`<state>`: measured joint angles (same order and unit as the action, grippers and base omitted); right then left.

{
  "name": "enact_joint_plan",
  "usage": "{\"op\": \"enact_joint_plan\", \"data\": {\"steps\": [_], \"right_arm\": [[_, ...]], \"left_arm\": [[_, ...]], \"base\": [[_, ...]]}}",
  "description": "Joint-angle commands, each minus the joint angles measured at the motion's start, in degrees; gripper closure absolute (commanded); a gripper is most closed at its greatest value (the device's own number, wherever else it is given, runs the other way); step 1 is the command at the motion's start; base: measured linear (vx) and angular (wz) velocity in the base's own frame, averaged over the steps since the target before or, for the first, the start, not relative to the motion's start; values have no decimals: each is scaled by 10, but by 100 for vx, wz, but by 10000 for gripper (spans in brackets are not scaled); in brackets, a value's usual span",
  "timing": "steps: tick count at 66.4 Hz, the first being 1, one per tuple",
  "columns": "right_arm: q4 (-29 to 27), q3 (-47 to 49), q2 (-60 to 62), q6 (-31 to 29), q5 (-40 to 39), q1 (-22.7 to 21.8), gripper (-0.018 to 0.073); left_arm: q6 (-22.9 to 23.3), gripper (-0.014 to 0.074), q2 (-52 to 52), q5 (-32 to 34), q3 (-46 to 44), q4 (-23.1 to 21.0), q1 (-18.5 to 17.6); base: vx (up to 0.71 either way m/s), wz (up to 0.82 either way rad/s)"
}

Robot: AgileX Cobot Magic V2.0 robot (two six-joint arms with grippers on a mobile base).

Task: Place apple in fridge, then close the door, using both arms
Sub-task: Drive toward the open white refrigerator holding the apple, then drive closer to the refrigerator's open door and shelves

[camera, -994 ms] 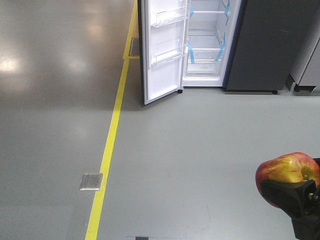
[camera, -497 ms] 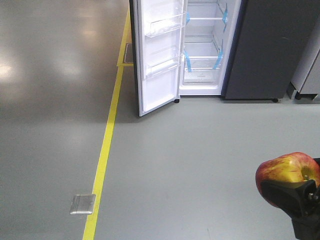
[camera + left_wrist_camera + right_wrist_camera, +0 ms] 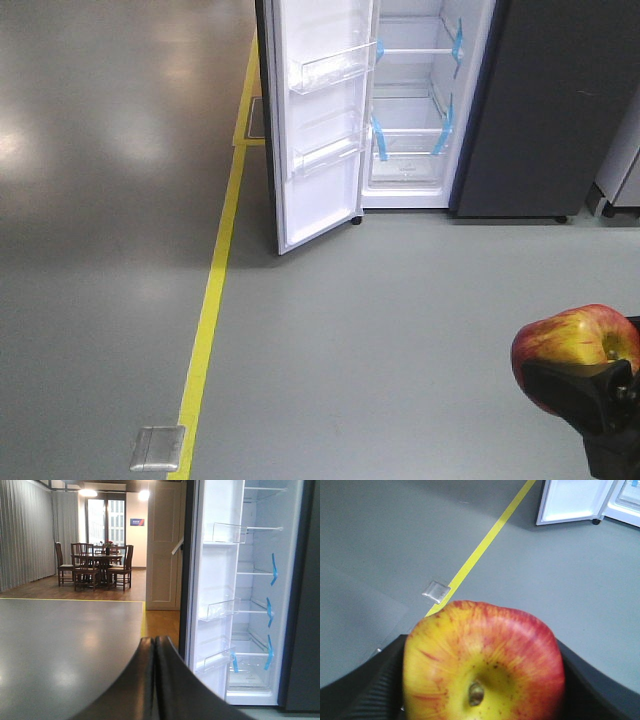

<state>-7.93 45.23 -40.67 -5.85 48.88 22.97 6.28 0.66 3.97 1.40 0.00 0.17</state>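
Zero steps finished so far: holding the apple pinched in the right gripper, near right, well apart from the far fridge. Showing the left gripper pressed together, probably empty. Waiting on placing, then shutting the open door.

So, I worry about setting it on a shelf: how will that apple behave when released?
The apple is round, so it will likely roll on a smooth shelf unless set on its flatter end. Its skin looks smooth, so possibly slippery against the fingers. No denting shows in the grip, so probably firm.
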Motion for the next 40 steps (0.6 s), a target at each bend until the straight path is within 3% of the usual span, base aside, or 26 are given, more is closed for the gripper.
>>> {"op": "enact_joint_plan", "data": {"steps": [1,40], "right_arm": [[-5,17,3,-1,-39,-1,365],[-5,17,3,-1,-39,-1,365]], "left_arm": [[4,602,9,41,16,0,-1],[4,602,9,41,16,0,-1]], "base": [[19,3],[17,2]]}}
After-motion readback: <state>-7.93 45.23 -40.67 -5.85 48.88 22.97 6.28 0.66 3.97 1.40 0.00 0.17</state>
